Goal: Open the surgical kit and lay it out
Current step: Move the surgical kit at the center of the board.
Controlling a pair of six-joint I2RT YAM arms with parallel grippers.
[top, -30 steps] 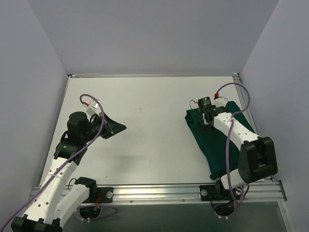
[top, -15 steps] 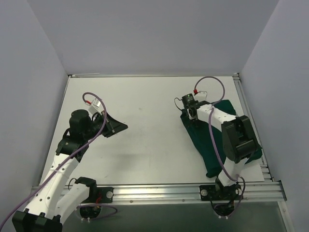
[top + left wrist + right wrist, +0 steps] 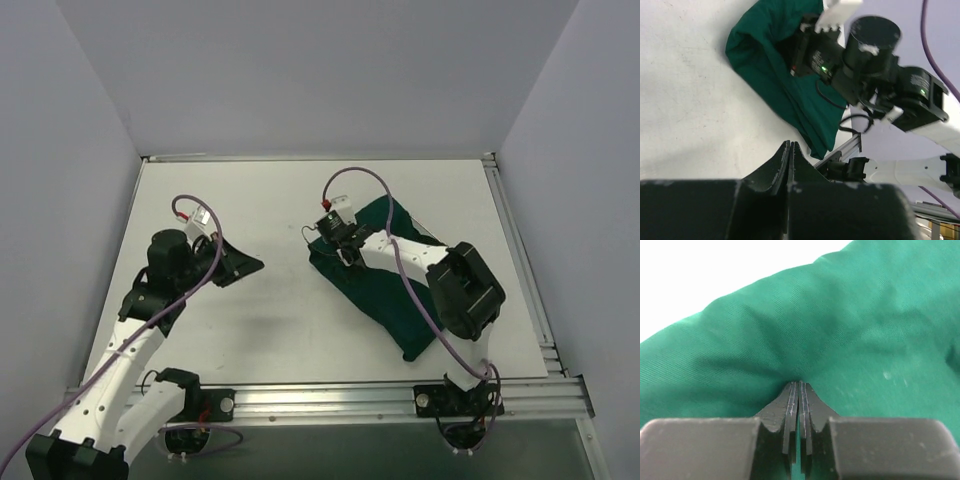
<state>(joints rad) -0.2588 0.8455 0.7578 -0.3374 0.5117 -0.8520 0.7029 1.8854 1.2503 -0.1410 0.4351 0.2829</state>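
The dark green cloth drape [image 3: 378, 292] lies as a folded bundle right of the table's middle, running diagonally toward the near right. My right gripper [image 3: 343, 250] is at its far left end, shut on a pinch of the cloth; the right wrist view shows the jaws [image 3: 799, 384] closed with green drape [image 3: 850, 315] filling the frame. My left gripper [image 3: 256, 264] is shut and empty, hovering left of centre, well apart from the drape. The left wrist view shows its closed tips [image 3: 790, 145], the drape [image 3: 771, 85] and the right arm's wrist [image 3: 870, 50]. No wire-mesh tray or steel instruments show.
An aluminium rail [image 3: 520, 262] runs along the table's right edge and another [image 3: 330, 396] along the near edge. Grey walls close in the left, back and right sides. White tabletop [image 3: 270, 320] lies between the two arms.
My right gripper has swept left from the table's right edge toward the middle, dragging the green drape with it. My left arm has barely moved.
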